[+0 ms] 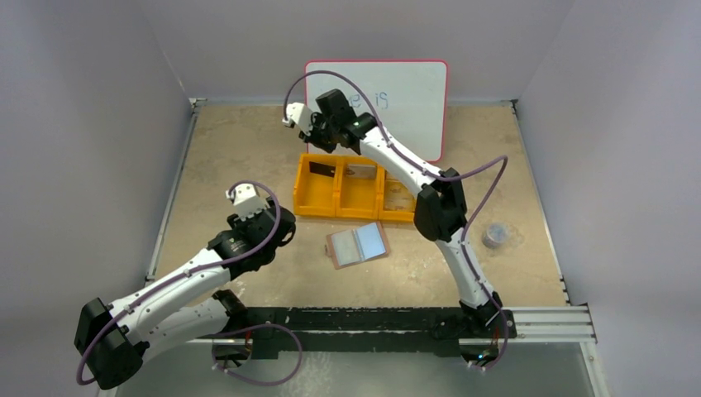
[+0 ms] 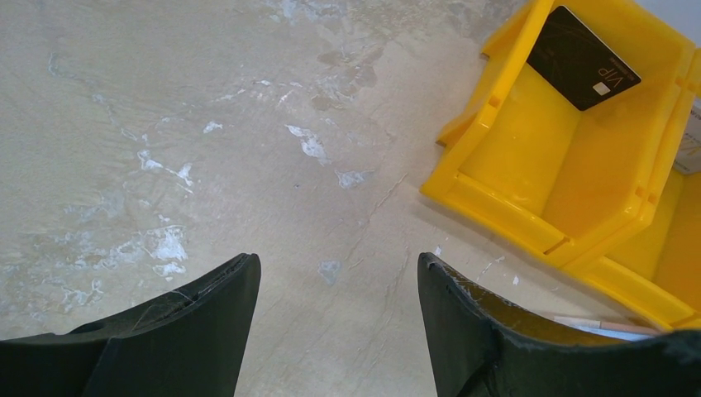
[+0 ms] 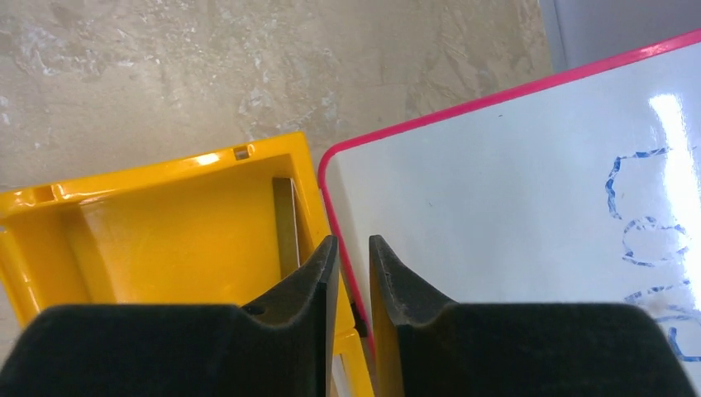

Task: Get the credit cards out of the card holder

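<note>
The card holder [image 1: 357, 245] lies open on the table in front of the orange tray [image 1: 299, 192], its pale clear pockets up. The black card [image 1: 324, 169] leans in the tray's left compartment and also shows in the left wrist view [image 2: 583, 58]. The greyish card [image 1: 361, 171] is in the middle compartment and the beige striped card [image 1: 398, 198] in the right one. My left gripper [image 2: 337, 265] is open and empty over bare table, left of the tray. My right gripper [image 3: 353, 248] is raised over the tray's far left corner, jaws almost together with nothing between them.
A whiteboard [image 1: 397, 91] with a pink rim leans on the back wall just behind the tray and also shows in the right wrist view [image 3: 512, 198]. A small grey round object [image 1: 496, 235] sits at the right. Walls enclose the table on three sides.
</note>
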Controlling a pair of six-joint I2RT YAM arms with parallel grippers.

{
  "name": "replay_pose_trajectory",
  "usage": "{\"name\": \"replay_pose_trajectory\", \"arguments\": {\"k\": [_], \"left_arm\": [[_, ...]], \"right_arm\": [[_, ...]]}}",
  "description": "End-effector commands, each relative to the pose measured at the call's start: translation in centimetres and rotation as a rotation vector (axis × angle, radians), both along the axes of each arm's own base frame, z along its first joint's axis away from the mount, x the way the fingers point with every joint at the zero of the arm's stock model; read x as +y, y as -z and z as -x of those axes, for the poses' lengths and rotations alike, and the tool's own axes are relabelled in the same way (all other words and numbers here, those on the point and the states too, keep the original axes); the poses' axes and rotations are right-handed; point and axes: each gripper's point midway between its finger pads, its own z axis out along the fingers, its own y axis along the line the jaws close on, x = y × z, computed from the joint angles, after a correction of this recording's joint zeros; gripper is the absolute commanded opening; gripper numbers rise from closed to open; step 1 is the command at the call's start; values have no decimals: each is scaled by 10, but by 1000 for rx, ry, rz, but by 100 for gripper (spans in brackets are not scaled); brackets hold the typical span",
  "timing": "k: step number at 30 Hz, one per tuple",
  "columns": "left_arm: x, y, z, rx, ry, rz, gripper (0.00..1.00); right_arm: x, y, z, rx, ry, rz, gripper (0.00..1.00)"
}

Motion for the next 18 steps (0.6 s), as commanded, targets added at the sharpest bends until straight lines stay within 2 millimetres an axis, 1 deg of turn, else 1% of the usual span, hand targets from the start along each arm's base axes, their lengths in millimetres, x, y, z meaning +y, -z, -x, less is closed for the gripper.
{"name": "replay_pose_trajectory", "arguments": {"k": [1, 2, 4, 5, 8, 11, 12, 13, 14, 15, 18], "left_arm": [[-2, -8, -4, -31, -2, 24, 69], [-2, -7, -4, -32, -3, 27, 69], [-2, -7, -4, -31, -2, 30, 69], [-2, -7, -3, -29, 0, 31, 69], [-4, -7, -2, -25, 4, 41, 70], [-7, -7, -2, -37, 15, 67, 71], [-9, -8, -3, -44, 21, 76, 72], [-11, -9, -4, -48, 26, 82, 72], [-12, -10, -5, -49, 30, 84, 73], [-13, -10, -6, -48, 33, 84, 74], [-17, -10, -10, -44, 36, 78, 76]], "right_arm": [[6, -51, 2, -42, 39, -142, 23], [8, -59, 7, -36, 40, -184, 23], [7, -87, 14, -61, 62, -287, 25], [6, -97, 18, -75, 73, -334, 26], [-6, -125, 37, -98, 107, -469, 28], [-26, -147, 57, -102, 180, -589, 29], [-35, -150, 63, -91, 215, -621, 30], [-42, -142, 73, -58, 241, -639, 31], [-52, -148, 83, -44, 271, -676, 32], [-60, -144, 90, -19, 302, -697, 35], [-77, -133, 116, 50, 350, -774, 38]]}}
